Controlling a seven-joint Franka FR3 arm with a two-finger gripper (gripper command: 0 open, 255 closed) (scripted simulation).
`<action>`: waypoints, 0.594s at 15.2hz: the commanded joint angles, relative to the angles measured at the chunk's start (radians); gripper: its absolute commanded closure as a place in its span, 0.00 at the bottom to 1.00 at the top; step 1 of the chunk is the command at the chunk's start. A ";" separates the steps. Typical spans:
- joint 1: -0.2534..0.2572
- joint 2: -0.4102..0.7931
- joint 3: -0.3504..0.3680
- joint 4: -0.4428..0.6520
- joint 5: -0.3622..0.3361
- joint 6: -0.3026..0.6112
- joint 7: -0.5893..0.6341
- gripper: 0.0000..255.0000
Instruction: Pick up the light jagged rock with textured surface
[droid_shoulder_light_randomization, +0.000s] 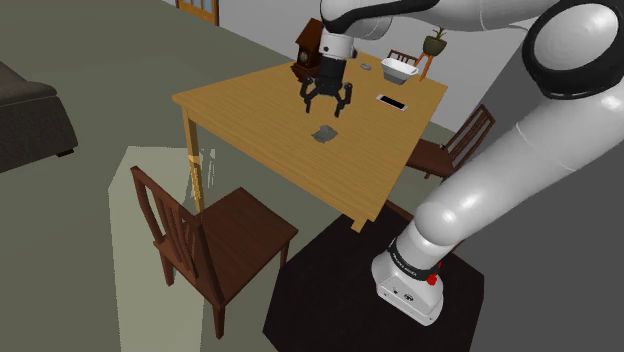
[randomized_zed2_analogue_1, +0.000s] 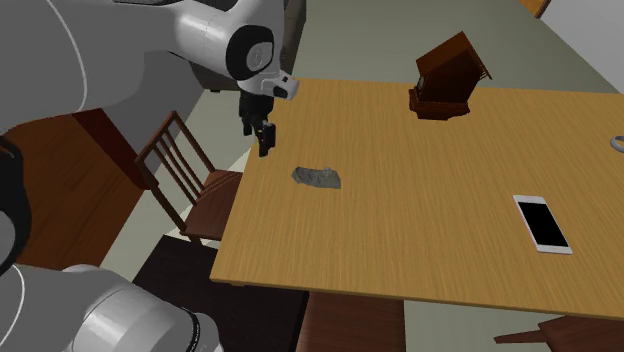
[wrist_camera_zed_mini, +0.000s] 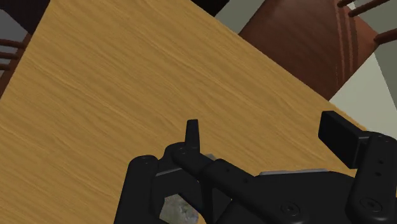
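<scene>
Well, nothing has been lifted yet, as far as I can see from where I stand. The big wooden desk (droid_shoulder_light_randomization: 250, 110) carries everything, and the rock lies flat on it, untouched. By my reckoning the reach is mostly made, while the descent, the closing and the lift are all left to do.

The white arm (droid_shoulder_light_randomization: 520, 170) rises from its stand (droid_shoulder_light_randomization: 310, 300), swings up high in a broad arc and bends over the desk, so that its wrist points almost straight down at the wood. A slat-backed chair (droid_shoulder_light_randomization: 215, 235) waits at the long edge nearest me. A dark wooden house-shaped ornament (randomized_zed2_analogue_1: 448, 75) sits toward the far edge, and a phone (randomized_zed2_analogue_1: 541, 223) lies face up well apart from the rock.

The gripper (droid_shoulder_light_randomization: 326, 108) hangs in the air above the desk. Its two black fingers are spread wide, with the grey rock showing between and below them. It is clear of the surface and touches nothing.

The rock (randomized_zed2_analogue_1: 317, 178), a small, grey, lumpy piece with rough facets, rests on the open middle stretch of the desk, somewhat toward the chair's edge. It lies near the gripper but lower. I would guess the gripper needs a slight shift to centre over the rock before coming down, though I cannot judge exactly how far off it is.
</scene>
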 joint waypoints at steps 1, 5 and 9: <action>-0.019 0.074 -0.013 0.039 0.010 0.026 0.058 0.00; -0.055 0.194 -0.047 0.096 0.034 0.072 0.159 0.00; -0.091 0.304 -0.084 0.147 0.066 0.114 0.252 0.00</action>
